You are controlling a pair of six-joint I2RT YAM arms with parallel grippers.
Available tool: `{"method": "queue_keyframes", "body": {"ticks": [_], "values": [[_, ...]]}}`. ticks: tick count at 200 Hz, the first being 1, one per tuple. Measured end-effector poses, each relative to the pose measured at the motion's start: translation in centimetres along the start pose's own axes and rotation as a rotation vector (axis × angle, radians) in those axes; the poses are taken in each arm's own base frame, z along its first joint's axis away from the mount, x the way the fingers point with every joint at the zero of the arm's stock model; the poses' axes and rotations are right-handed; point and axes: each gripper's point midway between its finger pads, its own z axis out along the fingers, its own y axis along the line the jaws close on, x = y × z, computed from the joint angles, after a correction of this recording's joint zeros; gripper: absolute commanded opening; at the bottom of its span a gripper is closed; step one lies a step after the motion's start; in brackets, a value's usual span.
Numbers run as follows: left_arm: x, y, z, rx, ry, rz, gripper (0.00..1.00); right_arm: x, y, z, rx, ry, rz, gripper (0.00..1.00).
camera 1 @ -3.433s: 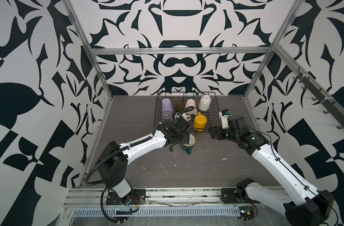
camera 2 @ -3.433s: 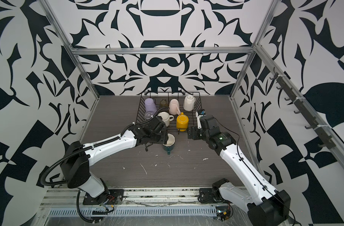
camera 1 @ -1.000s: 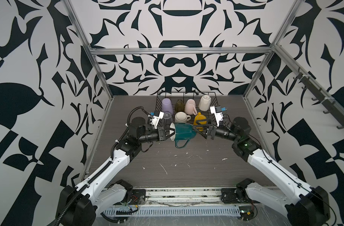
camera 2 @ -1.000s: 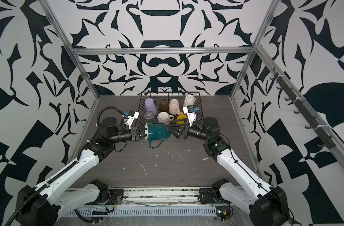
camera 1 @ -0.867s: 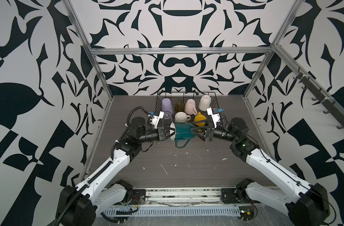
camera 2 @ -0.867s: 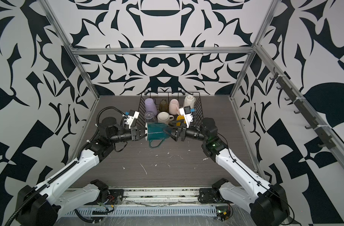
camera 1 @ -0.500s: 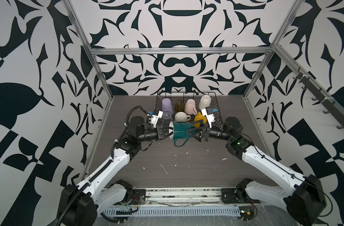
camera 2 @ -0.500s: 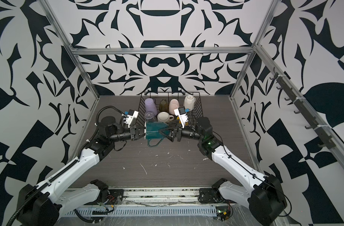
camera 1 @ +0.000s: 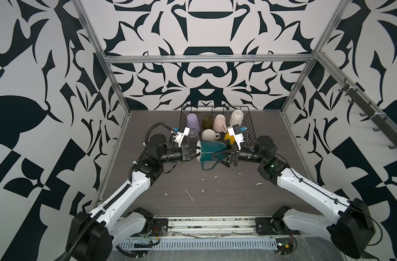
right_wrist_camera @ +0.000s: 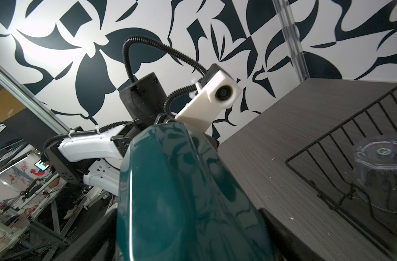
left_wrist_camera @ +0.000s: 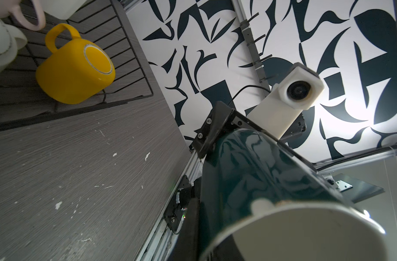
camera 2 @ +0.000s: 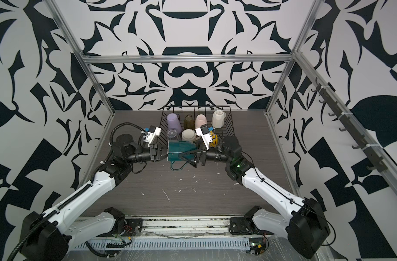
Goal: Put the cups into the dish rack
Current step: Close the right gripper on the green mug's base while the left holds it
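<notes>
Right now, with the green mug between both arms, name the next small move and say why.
Probably close the right pincer on the dark green mug. The mug hangs sideways above the table, its rim pinched by the shut left pincer, and the right pincer's open jaws straddle its base end. The left should release only afterwards.

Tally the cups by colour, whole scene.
lilac tumbler: 1
olive glass: 1
pale pink mug: 1
white mug: 1
clear glass: 1
cream mug: 1
yellow mug: 1
dark green mug: 1
Total: 8
</notes>
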Motion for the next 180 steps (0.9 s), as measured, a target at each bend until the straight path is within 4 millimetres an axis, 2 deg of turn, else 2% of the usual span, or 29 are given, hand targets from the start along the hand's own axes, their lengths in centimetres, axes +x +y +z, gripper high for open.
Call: {"method": "queue_keyframes", "body": {"ticks": [35, 136, 166, 180], "values": [[0.1, -0.4, 0.1, 0.031, 0.008, 0.002, 0.00, 0.3, 0.5, 0.2, -0.021, 0.012, -0.001, 0.91], [0.2, -0.7, 0.1, 0.049, 0.011, -0.008, 0.00, -0.1, 0.7, 0.3, -0.022, -0.003, 0.008, 0.93], [0.2, -0.7, 0.1, 0.054, 0.012, -0.010, 0.00, -0.1, 0.8, 0.7, -0.040, -0.004, 0.014, 0.87], [0.2, -0.8, 0.0, 0.061, 0.017, -0.005, 0.00, 0.0, 1.1, 0.9, -0.059, 0.003, 0.020, 0.80]]}}
